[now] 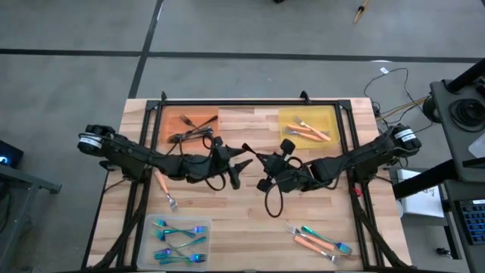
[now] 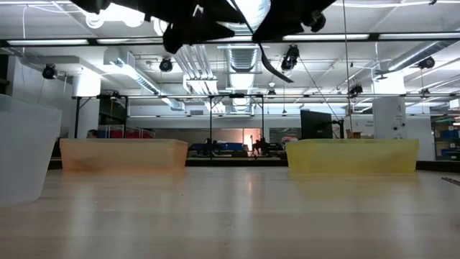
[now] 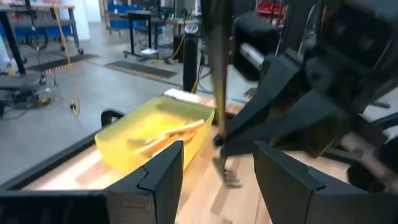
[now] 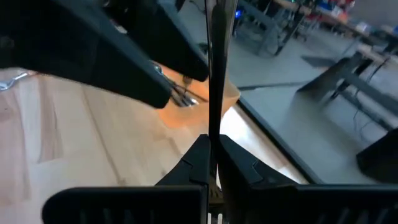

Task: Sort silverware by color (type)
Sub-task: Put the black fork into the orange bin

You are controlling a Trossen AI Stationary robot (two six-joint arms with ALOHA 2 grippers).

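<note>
A dark grey fork (image 3: 217,81) stands upright above the middle of the table, with my right gripper (image 4: 212,146) shut on it. My left gripper (image 3: 217,165) is open and faces it from the table's left. Its fingers stand apart just short of the fork's handle and touch nothing. In the high view the two grippers, left (image 1: 241,165) and right (image 1: 261,161), meet at the table's centre. The low view shows the arms' undersides at its top edge. My right gripper pinches the fork's slim neck (image 4: 214,124), a little above the tines, between its two fingers. The fingers come about level from the table's right and lie across the fork. The fork is lifted clear of the table, handle up and tines down.
Far left, an orange tray (image 1: 173,121) holds dark grey forks. Far right, a yellow tray (image 1: 326,117) holds orange-handled pieces. Near left, a clear tray (image 1: 148,243) holds blue-teal forks. An orange-handled fork (image 1: 165,189) lies loose at left, and mixed pieces (image 1: 318,239) lie near right.
</note>
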